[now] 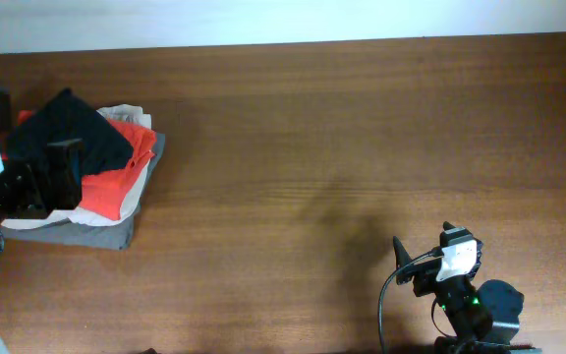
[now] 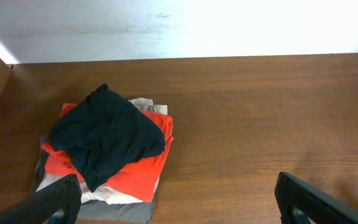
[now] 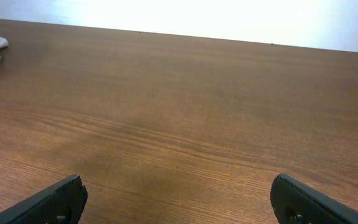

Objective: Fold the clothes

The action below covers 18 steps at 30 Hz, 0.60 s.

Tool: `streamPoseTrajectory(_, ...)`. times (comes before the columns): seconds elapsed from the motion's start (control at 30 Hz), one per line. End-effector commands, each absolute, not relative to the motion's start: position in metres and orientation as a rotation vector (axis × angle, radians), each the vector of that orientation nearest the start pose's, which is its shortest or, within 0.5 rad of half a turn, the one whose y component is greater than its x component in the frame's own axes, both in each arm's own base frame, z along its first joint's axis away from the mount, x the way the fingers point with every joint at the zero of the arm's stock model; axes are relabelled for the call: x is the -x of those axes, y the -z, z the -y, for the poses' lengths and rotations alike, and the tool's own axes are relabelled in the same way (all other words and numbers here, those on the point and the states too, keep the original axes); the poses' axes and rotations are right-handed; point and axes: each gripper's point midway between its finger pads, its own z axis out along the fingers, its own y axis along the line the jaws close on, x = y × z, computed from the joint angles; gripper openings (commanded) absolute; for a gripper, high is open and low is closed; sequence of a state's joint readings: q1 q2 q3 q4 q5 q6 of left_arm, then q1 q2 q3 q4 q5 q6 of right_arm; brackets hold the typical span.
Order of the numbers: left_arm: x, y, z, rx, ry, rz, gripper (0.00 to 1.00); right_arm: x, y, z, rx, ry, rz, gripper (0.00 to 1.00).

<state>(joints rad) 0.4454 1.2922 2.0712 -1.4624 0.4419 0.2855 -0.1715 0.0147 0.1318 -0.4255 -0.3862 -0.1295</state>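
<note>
Brown wooden table [image 1: 312, 147] under both arms. My right gripper [image 3: 179, 202] hangs spread wide over wood, grasping nothing; my left gripper [image 2: 179, 205] is likewise released. Beyond its fingers, the black garment [image 2: 107, 137] lies crumpled atop the red folded garment [image 2: 145, 174], over beige and grey garments [image 2: 107, 196].

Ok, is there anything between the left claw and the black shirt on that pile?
Nothing visible. The black shirt lies crumpled on top, over the red garment, and nothing covers it. The left claw is open and faces the shirt with nothing in between.
</note>
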Motion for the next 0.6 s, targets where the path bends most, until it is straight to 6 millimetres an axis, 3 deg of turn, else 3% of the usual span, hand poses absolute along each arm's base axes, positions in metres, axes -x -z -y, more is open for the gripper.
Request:
streamPoseTrajectory(0.0, -0.2644, -0.4378, -0.0428, -0.076, 0.093, -2.174, 0.99, -0.2224, -0.1341, -0.0280, 0.215, -0.171, -1.840, 0.99)
streamPoseTrajectory(0.57, -0.2649, -0.4377, -0.0392, -0.090, 0.101, -2.174, 0.99, -0.2224, -0.1341, -0.0279, 0.214, -0.170, -1.840, 0.99)
